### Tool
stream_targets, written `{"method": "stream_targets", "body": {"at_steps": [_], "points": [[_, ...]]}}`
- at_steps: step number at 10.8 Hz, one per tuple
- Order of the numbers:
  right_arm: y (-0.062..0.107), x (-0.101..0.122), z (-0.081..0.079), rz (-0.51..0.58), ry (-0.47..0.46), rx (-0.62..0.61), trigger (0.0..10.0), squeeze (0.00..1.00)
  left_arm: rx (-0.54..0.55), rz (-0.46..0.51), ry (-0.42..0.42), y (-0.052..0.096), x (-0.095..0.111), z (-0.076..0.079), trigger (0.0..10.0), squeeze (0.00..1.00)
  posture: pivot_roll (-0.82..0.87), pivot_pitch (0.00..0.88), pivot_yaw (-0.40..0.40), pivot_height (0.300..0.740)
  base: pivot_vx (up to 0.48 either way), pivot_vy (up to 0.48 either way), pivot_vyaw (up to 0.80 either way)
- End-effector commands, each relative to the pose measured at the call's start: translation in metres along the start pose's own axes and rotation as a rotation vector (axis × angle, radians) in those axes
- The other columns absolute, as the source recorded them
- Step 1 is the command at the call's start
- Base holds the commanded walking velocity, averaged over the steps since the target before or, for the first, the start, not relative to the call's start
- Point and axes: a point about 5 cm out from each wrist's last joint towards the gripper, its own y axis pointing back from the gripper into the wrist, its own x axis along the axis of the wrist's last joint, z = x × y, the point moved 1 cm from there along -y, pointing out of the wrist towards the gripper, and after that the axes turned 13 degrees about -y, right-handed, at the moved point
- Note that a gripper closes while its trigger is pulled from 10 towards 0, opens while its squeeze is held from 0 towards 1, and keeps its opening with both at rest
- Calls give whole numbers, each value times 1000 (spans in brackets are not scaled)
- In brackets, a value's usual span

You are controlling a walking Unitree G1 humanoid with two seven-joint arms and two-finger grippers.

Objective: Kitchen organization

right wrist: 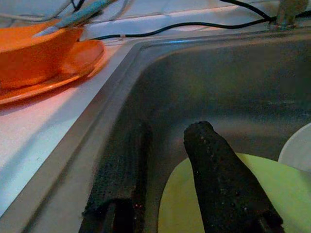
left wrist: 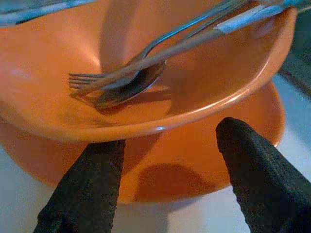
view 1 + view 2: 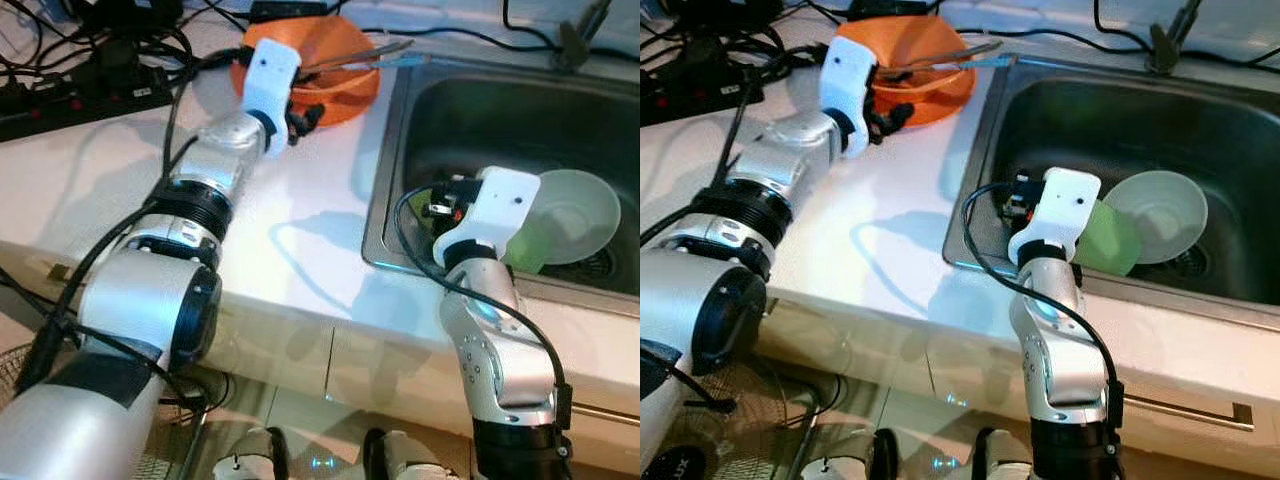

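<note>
Bowl (image 2: 146,87), orange, sitting on an orange plate (image 2: 204,170) on the counter (image 3: 300,230) just left of the sink (image 3: 400,130), carrying a fork (image 2: 92,80), a spoon (image 2: 127,91) and a chopstick-like stick. Probably handling light and stiff, plastic-looking, a bit slick; cutlery likely sliding if tipped. Best pinching the near rim, keeping it level. Left gripper (image 2: 170,160) reaching out toward it, hovering just short of the rim, fingers spread, grasping nothing. Right gripper (image 1: 165,160) dipping inside the sink over a green plate (image 1: 218,199) beside a pale bowl (image 3: 580,215), fingers slightly parted, holding nothing.
</note>
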Motion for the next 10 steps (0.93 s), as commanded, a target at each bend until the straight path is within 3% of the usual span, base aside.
{"method": "stream_targets", "body": {"at_steps": [1, 6, 10], "points": [[-2, -5, 3, -25, -7, -19, 10000, 0, 22, 8, -5, 0, 9, -7, 10000, 0, -157, 173, 32, 719, 0, 0, 0], [3, -6, 5, -31, 1, -30, 10000, 0, 14, -54, -16, -1, -5, 2, 10000, 0, -187, 178, 51, 719, 0, 0, 0], [11, -5, 8, -35, 7, -46, 10000, 0, 17, -60, -16, -4, -4, 8, 10000, 0, -208, 188, 59, 719, 0, 0, 0]]}}
